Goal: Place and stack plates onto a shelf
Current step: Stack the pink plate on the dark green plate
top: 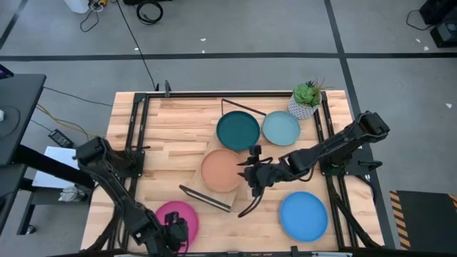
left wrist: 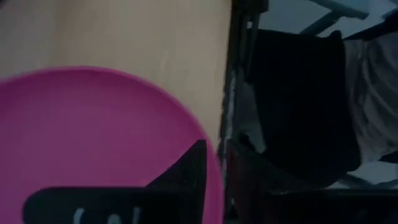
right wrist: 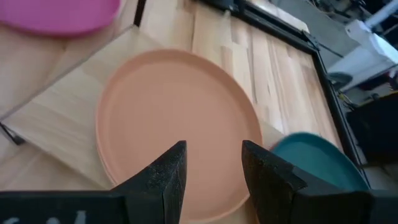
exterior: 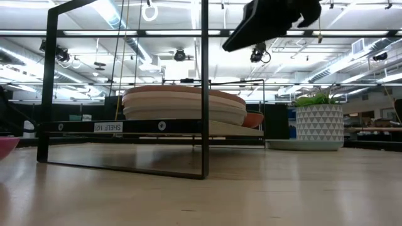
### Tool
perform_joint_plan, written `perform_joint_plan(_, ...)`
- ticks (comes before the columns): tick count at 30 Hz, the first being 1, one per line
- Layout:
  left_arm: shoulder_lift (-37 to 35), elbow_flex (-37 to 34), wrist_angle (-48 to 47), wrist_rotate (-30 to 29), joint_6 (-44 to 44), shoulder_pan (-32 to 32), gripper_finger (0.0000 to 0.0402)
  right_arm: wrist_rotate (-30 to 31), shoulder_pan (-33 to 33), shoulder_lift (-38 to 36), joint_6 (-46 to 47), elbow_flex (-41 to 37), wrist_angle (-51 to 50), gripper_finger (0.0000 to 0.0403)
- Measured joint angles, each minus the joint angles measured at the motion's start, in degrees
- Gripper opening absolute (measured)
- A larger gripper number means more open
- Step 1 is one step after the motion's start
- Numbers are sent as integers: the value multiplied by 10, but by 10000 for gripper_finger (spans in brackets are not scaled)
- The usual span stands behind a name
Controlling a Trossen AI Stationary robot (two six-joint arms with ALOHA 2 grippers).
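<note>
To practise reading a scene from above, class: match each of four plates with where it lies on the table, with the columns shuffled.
Things:
1. pink plate
2. orange plate
3. dark teal plate
4. bright blue plate

Places:
A. on the shelf, top of the stack
B. under the left gripper, at the table's near edge
C. alone on the table, near the right arm's side
D. beside the light blue plate

Pairs: 1-B, 2-A, 3-D, 4-C

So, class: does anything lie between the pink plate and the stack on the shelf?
Only the shelf's black frame does. The pink plate sits at the table's near edge by the left claw; bare tabletop separates it from the shelf. The right claw hovers at the stack's far side.
</note>
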Motion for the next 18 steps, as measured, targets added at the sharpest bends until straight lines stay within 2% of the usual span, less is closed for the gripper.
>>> perform_joint_plan(5, 24, 2, 64, 6, -3, 4, 110, 14, 7, 1, 1, -1, -7, 160)
perform_joint_plan(11, 50, 9, 63, -3, 23, 6, 164, 14, 7, 1, 2, -1, -7, 160)
perform_joint_plan(16, 67, 19, 56, -5, 19, 15, 173, 13, 7, 1, 2, -1, -6, 160)
perform_joint_plan(18, 78, 41, 23, -9, 17, 18, 172, 13, 6, 1, 2, -4, -5, 160)
